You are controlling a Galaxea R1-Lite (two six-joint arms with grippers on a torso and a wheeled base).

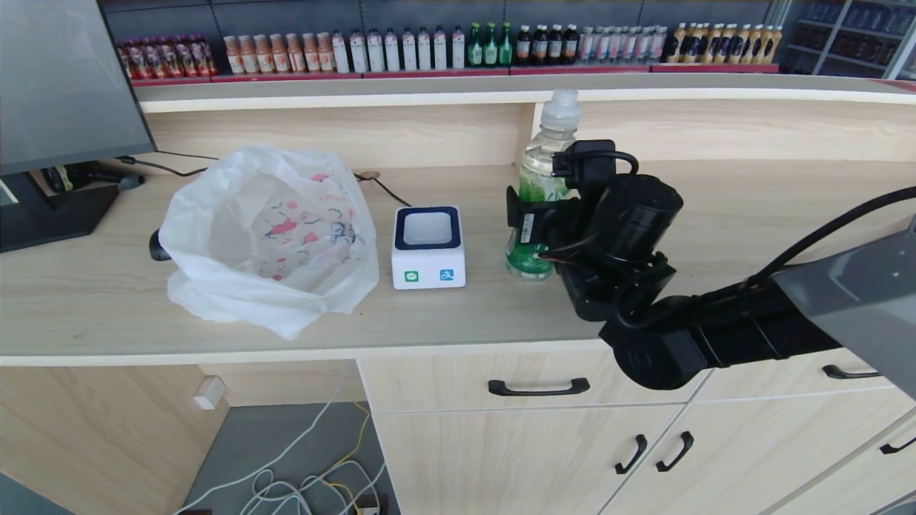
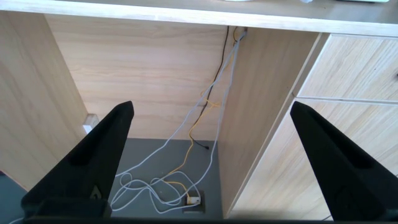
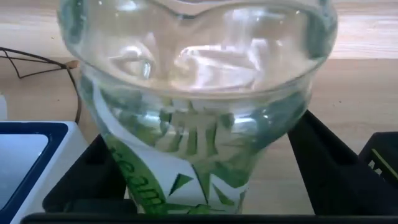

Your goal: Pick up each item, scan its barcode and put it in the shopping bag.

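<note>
Grasping step: my right gripper (image 1: 531,230) is closing around the bottle (image 1: 545,146), midway along the counter (image 1: 86,300). Next I lift it, barcode facing the scanner (image 1: 428,247) — just beside.

Bright, even indoor light falls on the counter (image 1: 107,300), leaving only soft shadows along the front of the shopping bag (image 1: 268,236) and scanner (image 1: 428,247). Pale highlights glint on the bottle (image 3: 199,93); the counter's back ledge bows slightly in the head view

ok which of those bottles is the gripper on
The clear plastic bottle with the green label and white cap, upright on the wooden counter between the right gripper's open jaws; the other bottles line the back shelf.
</note>
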